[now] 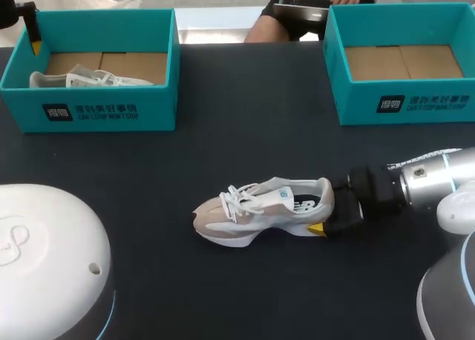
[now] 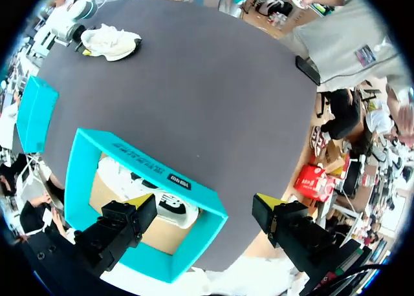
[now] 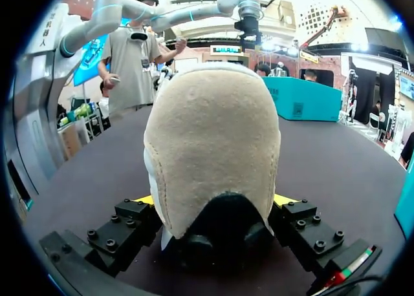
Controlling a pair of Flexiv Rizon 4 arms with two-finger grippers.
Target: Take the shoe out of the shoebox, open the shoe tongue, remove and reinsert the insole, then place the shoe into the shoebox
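A beige and white shoe (image 1: 260, 210) lies on its sole mid-table, toe pointing left. My right gripper (image 1: 326, 206) comes in from the right and is shut on its heel. In the right wrist view the suede heel (image 3: 213, 147) fills the gap between the yellow-tipped fingers (image 3: 145, 201). My left gripper (image 1: 33, 39) hangs open over the far left corner of the left teal shoebox (image 1: 96, 113). In its wrist view the left gripper (image 2: 204, 212) stands wide above that box's wall (image 2: 149, 173), and the distant shoe (image 2: 110, 41) shows across the table.
A second white shoe (image 1: 82, 79) lies inside the left shoebox. Another teal shoebox (image 1: 404, 102) stands at the back right with only its cardboard floor showing. White arm bases (image 1: 44, 258) fill the near corners.
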